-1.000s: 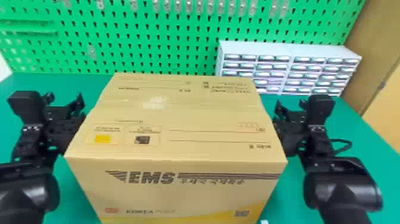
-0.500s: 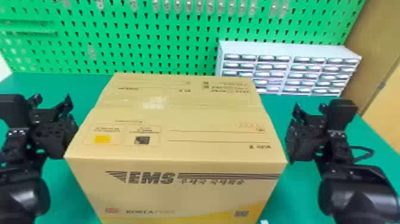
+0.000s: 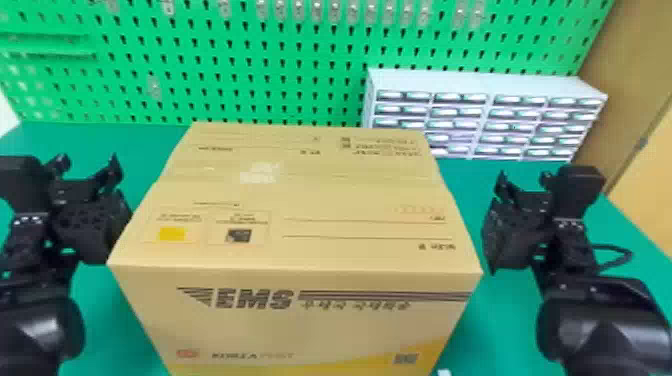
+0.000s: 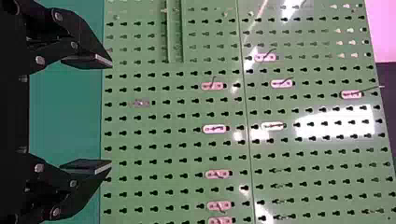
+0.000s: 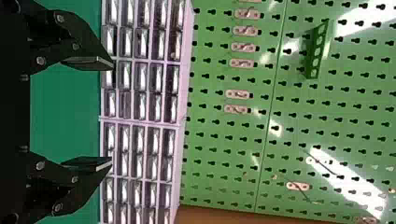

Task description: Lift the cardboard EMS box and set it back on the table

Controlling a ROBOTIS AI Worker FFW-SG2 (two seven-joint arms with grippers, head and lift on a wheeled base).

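While two black grippers flank it in the head view, the cardboard EMS box (image 3: 310, 320) stands upright on the green table (image 3: 630, 280), its flaps closed, its printed front facing the robot. The left gripper (image 3: 89, 160), fingers spread with nothing between them, is poised just beside the box's left side; the right gripper (image 3: 523, 179), likewise spread and empty, is near its right side. Behind the box rises a green pegboard (image 3: 280, 75), with a pale drawer cabinet (image 3: 485, 85) at the back right.

In the left wrist view, the left gripper (image 4: 111, 114) shows its two fingers well apart, the perforated pegboard and its small pale holders (image 4: 215, 129) beyond.

In the right wrist view, the right gripper (image 5: 112, 113) has its fingers parted on empty space, with the cabinet's stacked drawers (image 5: 140, 137) past the tips and a green bracket (image 5: 314, 56) on the pegboard.
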